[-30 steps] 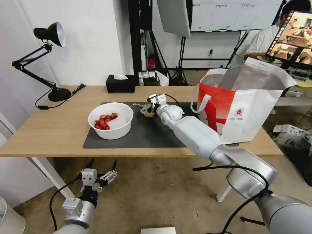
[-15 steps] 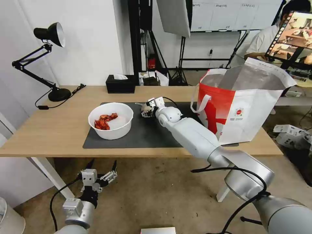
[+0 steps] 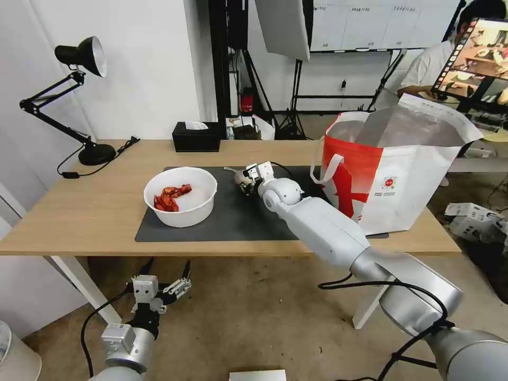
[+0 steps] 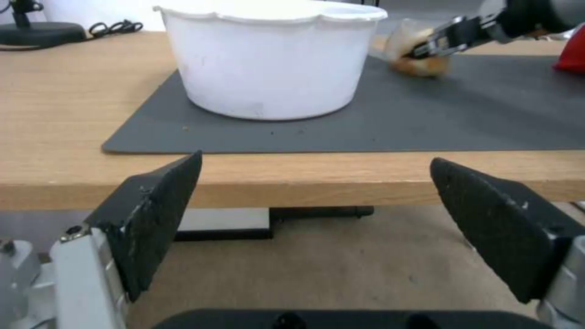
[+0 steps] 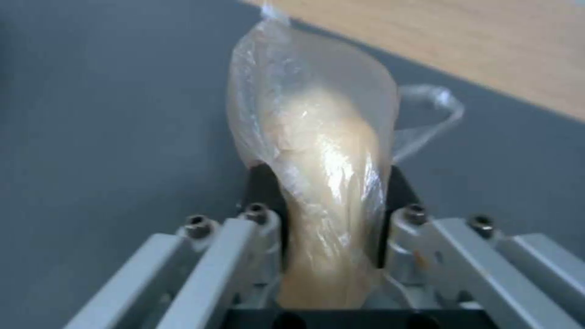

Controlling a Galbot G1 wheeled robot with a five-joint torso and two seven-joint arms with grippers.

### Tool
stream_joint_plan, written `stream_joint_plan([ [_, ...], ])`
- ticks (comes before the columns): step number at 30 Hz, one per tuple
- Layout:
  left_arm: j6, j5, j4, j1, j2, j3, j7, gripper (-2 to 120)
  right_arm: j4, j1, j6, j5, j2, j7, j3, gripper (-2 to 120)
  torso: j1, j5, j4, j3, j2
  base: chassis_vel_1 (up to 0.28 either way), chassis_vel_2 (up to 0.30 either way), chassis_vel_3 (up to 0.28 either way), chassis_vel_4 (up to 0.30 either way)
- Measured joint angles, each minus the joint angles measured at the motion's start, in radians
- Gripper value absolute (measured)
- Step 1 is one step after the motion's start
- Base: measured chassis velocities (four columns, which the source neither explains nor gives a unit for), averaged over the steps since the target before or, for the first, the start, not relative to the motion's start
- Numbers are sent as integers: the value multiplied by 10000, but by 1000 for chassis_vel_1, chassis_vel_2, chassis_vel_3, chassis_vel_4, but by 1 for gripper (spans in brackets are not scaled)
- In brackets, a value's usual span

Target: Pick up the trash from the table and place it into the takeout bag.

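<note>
Head view: you have the desk (image 3: 100, 211), light wood, carrying a dark grey mat (image 3: 222, 222) that serves as the landmark here. On the mat's left part stands the white bowl (image 3: 181, 197) with red shellfish scraps (image 3: 169, 197) inside. At the mat's right end, touching or overlapping its edge, stands the takeout bag (image 3: 394, 169), upright, mouth open, foil lining showing. Beyond the mat's far edge sits a black tissue box (image 3: 196, 136); well off its left side, a black desk lamp (image 3: 79, 95). Your right gripper (image 3: 244, 179) is over the mat's middle, between bowl and takeout bag, its fingers pinching the small knotted bag of beige food (image 3: 242, 180). Your left gripper (image 3: 168, 279) hangs below the desk's near edge, in front of the mat's left corner, fingers spread. Left wrist view: the left gripper's two black fingers (image 4: 152, 219) stand wide apart with nothing between them, below the desk edge; the bowl (image 4: 268, 59) rests on the mat (image 4: 427, 119) near its front corner, and farther along the mat the right gripper (image 4: 436, 41) clamps the beige bag (image 4: 417, 61), which looks to be at or just over the mat surface. Right wrist view: the right gripper's fingers (image 5: 390, 214) are pressed against both sides of the clear bag (image 5: 317, 151), its loose knot tail (image 5: 429, 114) trailing over the mat (image 5: 98, 137).
</note>
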Motion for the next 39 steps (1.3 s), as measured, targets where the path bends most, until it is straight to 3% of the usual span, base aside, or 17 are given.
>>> stream_joint_plan([
  [6,-5,22,-86,99,-17,-21,-1,100,2623,-677,1480,-777,-1406,740,228,7,0,1,-2,0,0,0,0,0,0],
  [16,-14,199,-194,180,-61,87,-5,100,5922,-1584,2289,-822,-3151,1916,1471,7,0,4,-1,-1,0,0,0,0,0],
  [19,-11,253,-270,225,-50,118,-4,100,6936,-1573,2280,-406,-4287,2602,2149,7,-2,4,-2,-1,0,0,0,0,0],
  [26,12,326,-424,253,11,204,0,100,7465,-1324,1103,420,-5738,3710,3131,6,-1,1,-3,-1,1,0,0,0,0],
  [31,38,346,-515,211,29,310,30,100,7367,-1357,658,1215,-6433,3771,3536,6,-1,2,-3,-1,1,0,0,0,0],
  [39,69,347,-668,191,93,307,44,100,7242,-1482,422,1527,-6724,3536,3539,6,-1,1,0,0,0,0,0,0,0],
])
